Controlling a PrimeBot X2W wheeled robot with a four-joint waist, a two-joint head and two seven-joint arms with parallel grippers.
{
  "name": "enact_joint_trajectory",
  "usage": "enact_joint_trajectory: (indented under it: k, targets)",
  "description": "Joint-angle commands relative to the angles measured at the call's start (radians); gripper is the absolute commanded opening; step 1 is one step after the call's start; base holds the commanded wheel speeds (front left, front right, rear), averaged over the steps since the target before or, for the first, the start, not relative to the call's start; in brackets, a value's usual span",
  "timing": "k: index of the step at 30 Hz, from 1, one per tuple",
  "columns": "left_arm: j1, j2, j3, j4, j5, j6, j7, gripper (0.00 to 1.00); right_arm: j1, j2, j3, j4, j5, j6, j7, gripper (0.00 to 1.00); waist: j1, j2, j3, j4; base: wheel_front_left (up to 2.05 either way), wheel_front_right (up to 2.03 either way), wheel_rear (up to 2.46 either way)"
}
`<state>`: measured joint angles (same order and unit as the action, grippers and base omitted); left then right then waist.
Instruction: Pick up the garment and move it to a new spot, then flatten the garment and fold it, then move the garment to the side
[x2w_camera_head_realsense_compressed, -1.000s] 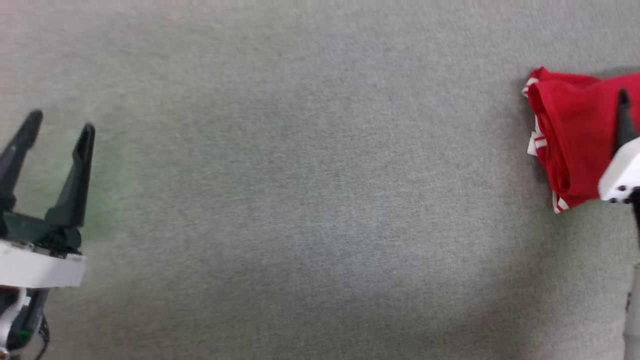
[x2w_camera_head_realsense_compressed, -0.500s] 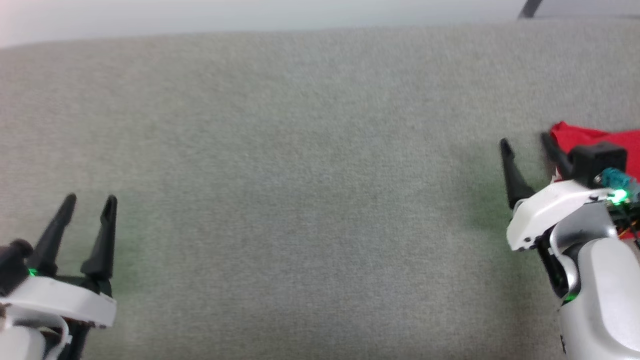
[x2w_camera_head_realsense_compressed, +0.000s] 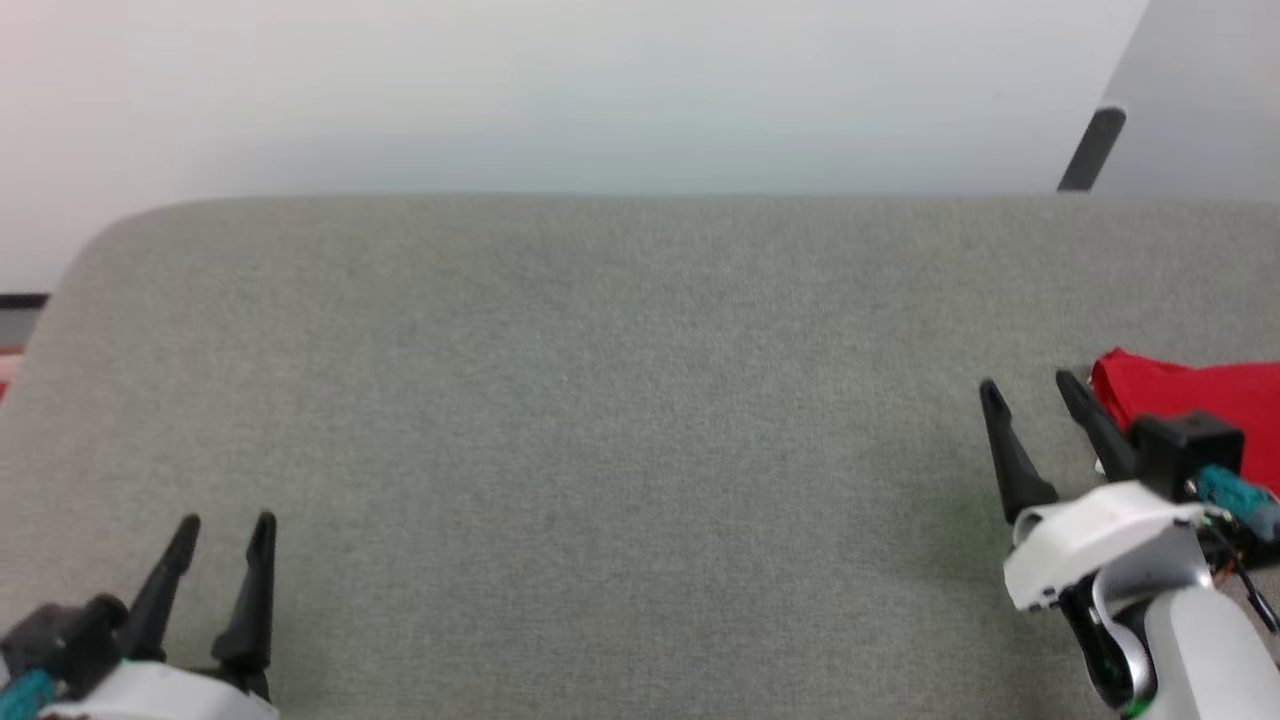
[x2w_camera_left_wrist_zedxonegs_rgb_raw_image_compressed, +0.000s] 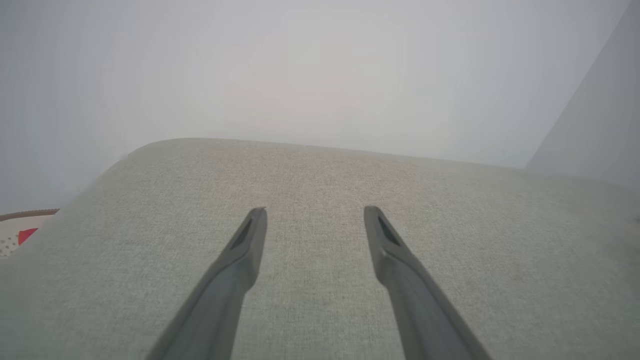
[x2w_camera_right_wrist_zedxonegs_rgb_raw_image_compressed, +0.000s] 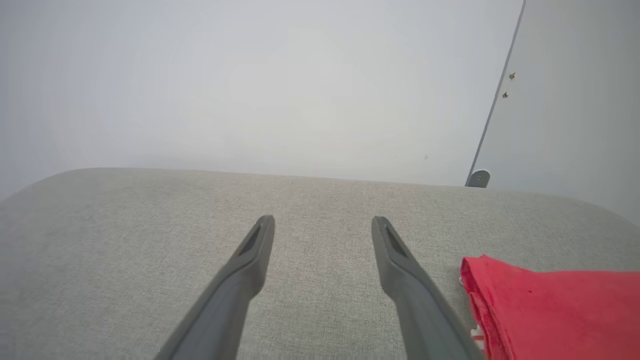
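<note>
The garment (x2w_camera_head_realsense_compressed: 1200, 400) lies folded as a red bundle at the right edge of the grey fabric table (x2w_camera_head_realsense_compressed: 600, 400), partly cut off by the frame. In the right wrist view the garment (x2w_camera_right_wrist_zedxonegs_rgb_raw_image_compressed: 550, 310) sits just right of the fingers, with a bit of white trim at its near corner. My right gripper (x2w_camera_head_realsense_compressed: 1030, 395) is open and empty, just left of the garment and apart from it. My left gripper (x2w_camera_head_realsense_compressed: 225, 525) is open and empty at the lower left. In each wrist view the gripper, left (x2w_camera_left_wrist_zedxonegs_rgb_raw_image_compressed: 315, 210) and right (x2w_camera_right_wrist_zedxonegs_rgb_raw_image_compressed: 324, 220), stands spread over bare fabric.
The table's far edge (x2w_camera_head_realsense_compressed: 600, 200) runs across the upper head view, with a rounded left corner. A pale wall stands behind it. A dark bar (x2w_camera_head_realsense_compressed: 1090, 150) leans at the upper right. Something red and patterned (x2w_camera_left_wrist_zedxonegs_rgb_raw_image_compressed: 22, 237) lies beyond the table's left side.
The head camera has tilted up, bringing the table's far edge and the wall into view. The right gripper has come off the garment and now stands to its left.
</note>
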<state>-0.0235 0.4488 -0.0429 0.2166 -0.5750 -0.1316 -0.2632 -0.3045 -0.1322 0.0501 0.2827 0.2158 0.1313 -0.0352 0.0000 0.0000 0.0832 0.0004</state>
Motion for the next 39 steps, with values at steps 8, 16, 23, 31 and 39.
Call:
enact_joint_trajectory:
  k: [8, 16, 23, 31, 39]
  targets:
    - [0.116, -0.047, 0.054, -0.072, 0.05, 0.003, -0.001, 1.0, 0.139, -0.019, -0.032, -0.085, 0.045, -0.001, -0.008, 1.0, 0.0, 0.0, -0.085, 0.029, 0.0, 0.0, 0.0]
    - [0.216, -0.065, 0.097, -0.165, 0.072, 0.003, -0.001, 1.0, 0.269, -0.028, -0.081, -0.208, 0.056, -0.001, 0.023, 1.0, 0.0, 0.0, -0.093, 0.028, 0.0, 0.0, 0.0]
    - [0.286, -0.08, 0.127, -0.228, 0.093, 0.003, -0.001, 1.0, 0.348, -0.003, -0.129, -0.31, 0.047, -0.001, 0.043, 1.0, 0.0, 0.0, -0.09, 0.018, 0.0, 0.0, 0.0]
    - [0.302, -0.086, 0.137, -0.244, 0.093, 0.003, -0.001, 1.0, 0.37, 0.017, -0.14, -0.348, 0.042, -0.001, 0.048, 1.0, 0.0, 0.0, -0.085, 0.011, 0.0, 0.0, 0.0]
    - [0.29, -0.086, 0.129, -0.235, 0.092, 0.003, -0.001, 1.0, 0.359, 0.022, -0.139, -0.346, 0.046, -0.001, 0.044, 1.0, 0.0, 0.0, -0.084, 0.011, 0.0, 0.0, 0.0]
